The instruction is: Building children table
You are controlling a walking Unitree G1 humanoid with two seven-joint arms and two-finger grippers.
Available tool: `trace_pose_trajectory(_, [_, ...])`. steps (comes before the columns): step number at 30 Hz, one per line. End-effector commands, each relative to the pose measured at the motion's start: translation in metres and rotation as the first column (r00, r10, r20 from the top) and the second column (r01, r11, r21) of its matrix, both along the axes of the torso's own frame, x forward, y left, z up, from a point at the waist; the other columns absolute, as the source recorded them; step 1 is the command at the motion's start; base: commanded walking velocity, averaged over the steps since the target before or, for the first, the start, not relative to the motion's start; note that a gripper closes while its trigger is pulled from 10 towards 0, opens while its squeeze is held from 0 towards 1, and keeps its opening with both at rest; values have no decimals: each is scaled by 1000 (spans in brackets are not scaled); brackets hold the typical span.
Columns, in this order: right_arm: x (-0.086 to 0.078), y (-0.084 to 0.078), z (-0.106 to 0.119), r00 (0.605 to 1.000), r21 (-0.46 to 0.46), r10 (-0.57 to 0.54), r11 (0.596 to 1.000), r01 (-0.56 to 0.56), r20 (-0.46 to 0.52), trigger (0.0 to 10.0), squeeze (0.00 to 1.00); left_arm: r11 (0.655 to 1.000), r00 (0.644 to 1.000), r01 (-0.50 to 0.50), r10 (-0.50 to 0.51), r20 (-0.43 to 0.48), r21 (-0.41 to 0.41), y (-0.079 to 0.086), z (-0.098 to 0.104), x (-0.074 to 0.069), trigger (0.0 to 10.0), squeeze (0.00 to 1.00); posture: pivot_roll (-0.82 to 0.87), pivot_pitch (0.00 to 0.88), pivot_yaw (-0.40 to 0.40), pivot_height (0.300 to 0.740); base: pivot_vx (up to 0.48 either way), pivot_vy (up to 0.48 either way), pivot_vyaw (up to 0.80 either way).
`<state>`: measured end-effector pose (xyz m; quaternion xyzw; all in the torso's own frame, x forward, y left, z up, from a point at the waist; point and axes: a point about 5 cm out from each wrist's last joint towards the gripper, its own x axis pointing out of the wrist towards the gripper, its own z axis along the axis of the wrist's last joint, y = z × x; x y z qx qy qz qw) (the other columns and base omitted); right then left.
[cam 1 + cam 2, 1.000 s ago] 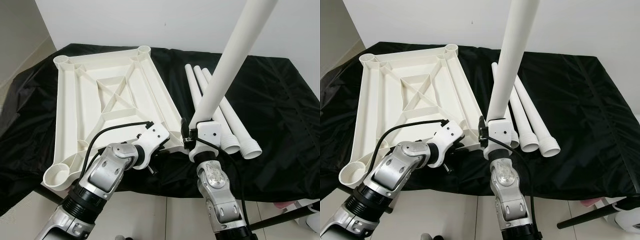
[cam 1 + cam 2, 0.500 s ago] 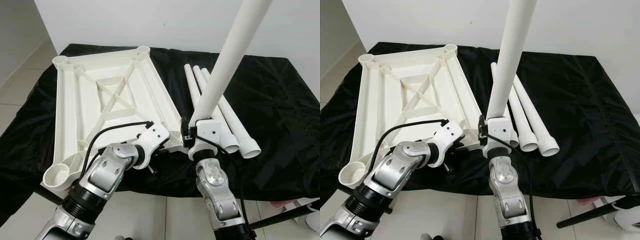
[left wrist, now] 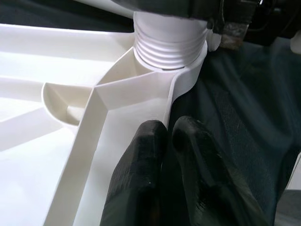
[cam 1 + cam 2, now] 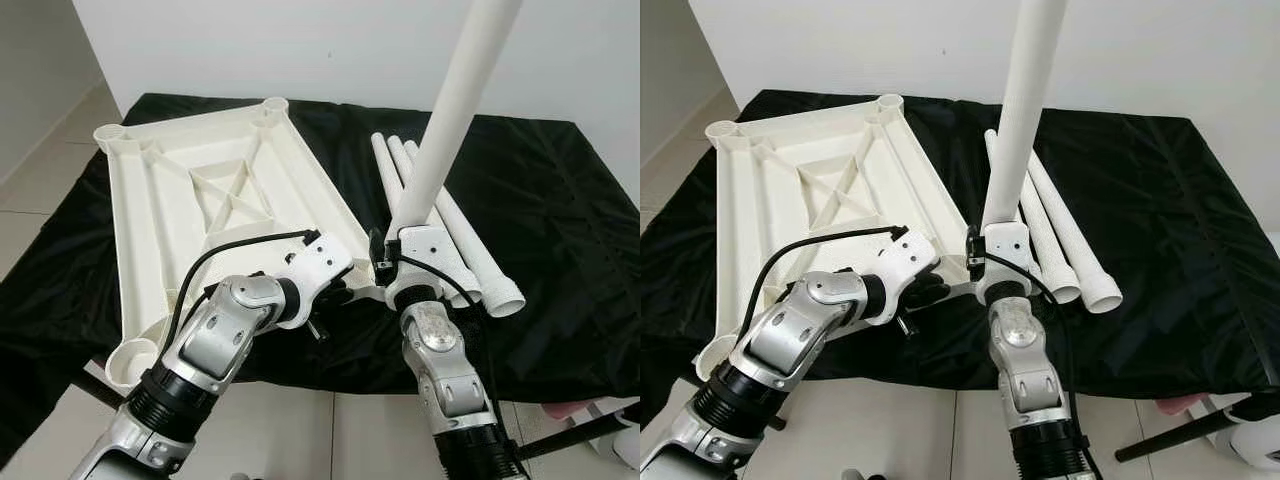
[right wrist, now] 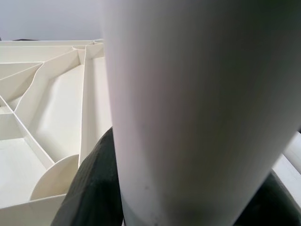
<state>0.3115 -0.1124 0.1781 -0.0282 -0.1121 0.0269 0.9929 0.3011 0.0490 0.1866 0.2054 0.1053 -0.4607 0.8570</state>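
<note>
The white tabletop (image 4: 200,190) lies upside down on the black cloth, ribs and corner sockets facing up. My left gripper (image 3: 167,129) is shut on its rim, its fingers (image 3: 141,188) pinching the thin wall beside the near right corner socket. My right gripper (image 5: 183,197) is shut on a long white leg (image 4: 450,110) that stands nearly upright, leaning slightly right. The leg's threaded end (image 3: 169,42) sits in that corner socket. Three more legs (image 4: 470,250) lie side by side on the cloth to the right.
The black cloth (image 4: 560,200) covers a low table against a white wall. Its front edge runs just behind my forearms, with tiled floor (image 4: 330,440) below. A black stand leg (image 4: 570,440) crosses the floor at the lower right.
The leg has swung more upright and its base has settled at the tabletop's near right corner. The left gripper and that corner have shifted a little to the right.
</note>
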Motion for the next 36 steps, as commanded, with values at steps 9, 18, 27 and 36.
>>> trace_pose_trajectory(9, [2, -3, -15, 996, 30, 25, 999, -23, -83, 10000, 0, 1000, 1000, 23, -23, -5, -2, -2, -1, -3, 10000, 0, -76, 134, 30, 740, 0, 0, 0])
trace_pose_trajectory(18, [1, -3, -6, 998, 58, 52, 997, -50, -41, 10000, 0, 999, 999, 28, -28, -21, -20, -1, -1, -4, 10000, 1000, -76, 140, 30, 740, 0, 0, 0])
trace_pose_trajectory(27, [4, -6, 4, 997, 63, 77, 995, -76, -3, 10000, 0, 1000, 1000, 19, -19, -6, -5, 1, 0, -2, 10000, 0, -80, 146, 31, 740, 0, 0, 0])
trace_pose_trajectory(36, [1, -9, 32, 977, 79, 178, 979, -188, 118, 10000, 0, 1000, 1000, 14, -14, -5, -3, 2, 0, -1, 10000, 0, -81, 150, 30, 740, 0, 0, 0])
